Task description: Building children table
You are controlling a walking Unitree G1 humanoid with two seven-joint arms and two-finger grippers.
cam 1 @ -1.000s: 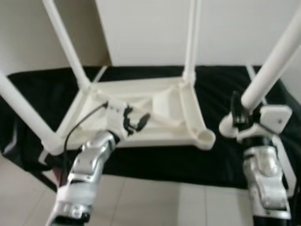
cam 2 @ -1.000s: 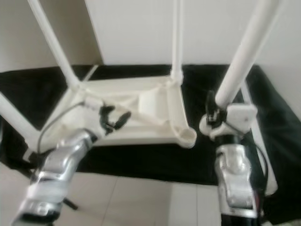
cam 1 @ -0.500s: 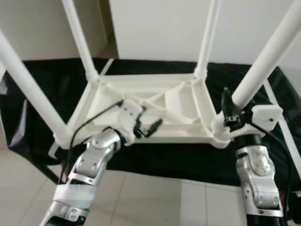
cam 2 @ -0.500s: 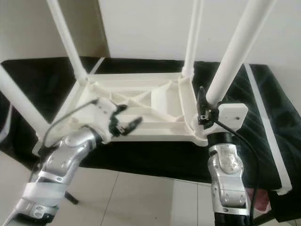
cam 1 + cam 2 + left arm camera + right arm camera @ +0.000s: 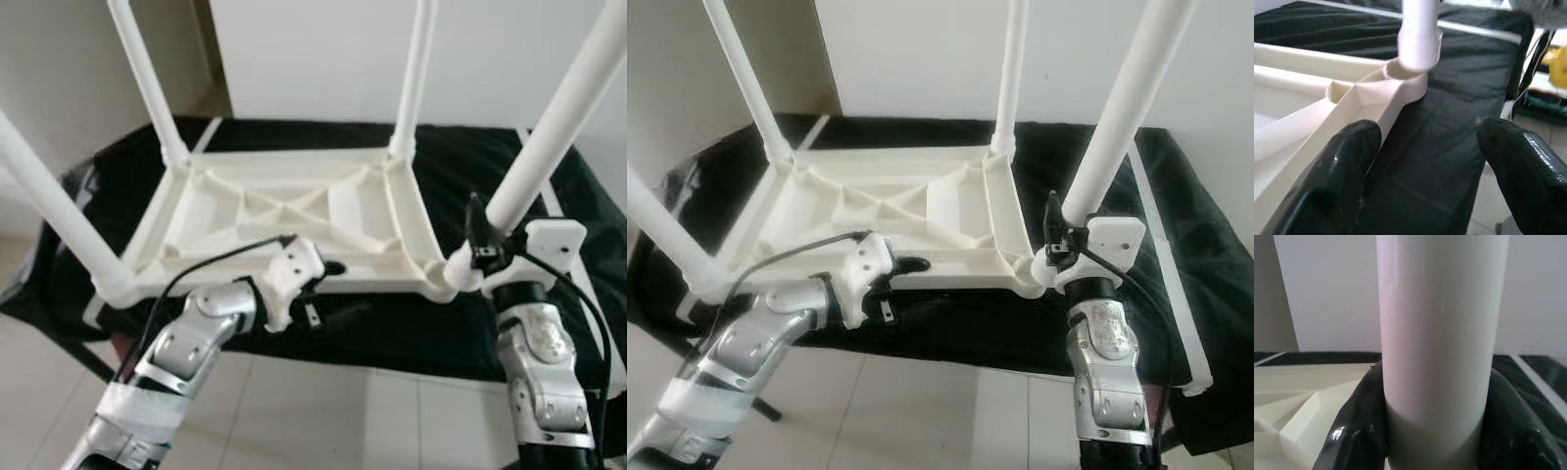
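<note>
A black cloth (image 5: pixel 549 186) covers a low surface in front of a pale wall (image 5: pixel 313 49), with light floor tiles (image 5: pixel 323 411) at its near edge. On the cloth lies the white table (image 5: pixel 294 211), upside down, its ribbed underside facing up. The ribs split the underside into shallow compartments, and all of them look bare.

Four white legs rise at the corners. The far left leg (image 5: pixel 147 83) and far right leg (image 5: pixel 413 73) stand in their sockets at the back. The near left leg (image 5: pixel 49 211) slants up out of the near left corner. The near right leg (image 5: pixel 558 117) rises over the near right corner socket (image 5: pixel 458 276), just at its mouth.

The right gripper (image 5: pixel 478 245) is at the base of the near right leg, just above the socket. In the right wrist view its two black fingers (image 5: pixel 1359 431) sit tight on either side of the white tube, clamped on it.

The left gripper (image 5: pixel 318 289) is at the table's near edge, towards the middle. In the left wrist view its fingers (image 5: pixel 1337 181) are spread wide apart with nothing between them; one finger lies against the white rim, the other hangs over the cloth, and the near right leg just over its socket shows beyond them.
</note>
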